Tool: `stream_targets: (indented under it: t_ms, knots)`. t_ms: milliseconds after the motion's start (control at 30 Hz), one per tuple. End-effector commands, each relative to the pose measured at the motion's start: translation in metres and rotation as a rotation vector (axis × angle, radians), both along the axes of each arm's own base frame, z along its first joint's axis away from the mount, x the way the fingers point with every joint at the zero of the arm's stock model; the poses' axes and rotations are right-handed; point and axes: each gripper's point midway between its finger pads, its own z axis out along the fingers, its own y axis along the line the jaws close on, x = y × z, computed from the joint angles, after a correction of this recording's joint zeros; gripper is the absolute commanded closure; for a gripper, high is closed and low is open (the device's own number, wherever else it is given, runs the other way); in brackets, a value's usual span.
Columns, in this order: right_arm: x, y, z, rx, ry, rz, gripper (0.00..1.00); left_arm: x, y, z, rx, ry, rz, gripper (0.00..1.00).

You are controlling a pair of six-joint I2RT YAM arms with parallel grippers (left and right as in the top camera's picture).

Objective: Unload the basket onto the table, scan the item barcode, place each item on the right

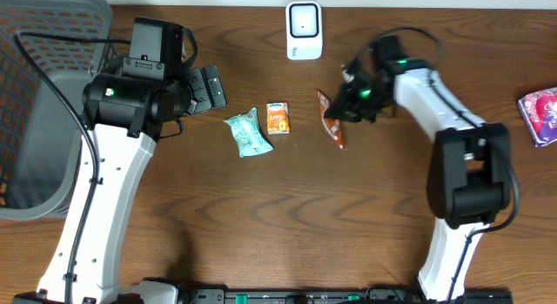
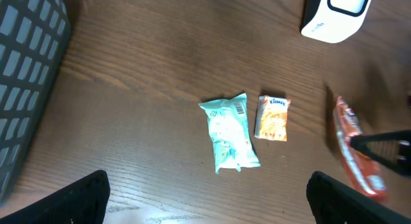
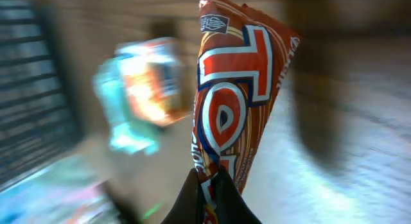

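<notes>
While the left gripper (image 1: 207, 88) hung wide open and empty beside the basket (image 1: 52, 25), the right gripper (image 1: 350, 97) was clamped tight on the red snack packet (image 1: 332, 123), near the white scanner (image 1: 304, 30).

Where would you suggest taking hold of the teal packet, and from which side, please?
Probably from straight above, pinching the teal packet across its narrow middle. It lies flat with its long sides free, and the orange tissue pack beside it stands apart, leaving room for a finger between them.
</notes>
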Motion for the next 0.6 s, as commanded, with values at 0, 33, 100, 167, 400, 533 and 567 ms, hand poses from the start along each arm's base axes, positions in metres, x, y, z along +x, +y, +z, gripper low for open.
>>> stream_targets:
  t_ms: [0,33,100,167,400,533,567]
  knots:
    - [-0.019,0.012,0.032,0.386,0.025,0.056,0.99,0.000,0.001,-0.002,-0.003,0.010,0.006,0.02]
    - [-0.021,0.006,0.030,0.433,0.025,0.041,0.99,0.000,0.001,-0.002,-0.003,0.010,0.006,0.02]
    - [-0.025,-0.003,0.018,0.469,0.035,0.006,0.99,0.000,0.001,-0.002,-0.003,0.010,0.006,0.02]
    - [-0.031,-0.015,0.000,0.470,0.067,-0.049,0.99,0.000,0.001,-0.002,-0.003,0.010,0.006,0.02]
    - [-0.039,-0.078,-0.055,0.324,0.142,-0.274,0.93,0.000,0.001,-0.002,-0.003,0.010,0.006,0.02]
    - [-0.033,-0.106,-0.058,0.267,0.146,-0.349,0.85,0.000,0.001,-0.002,-0.003,0.010,0.006,0.02]
    - [-0.030,-0.117,-0.057,0.234,0.142,-0.373,0.82,0.000,0.001,-0.002,-0.003,0.010,0.006,0.02]
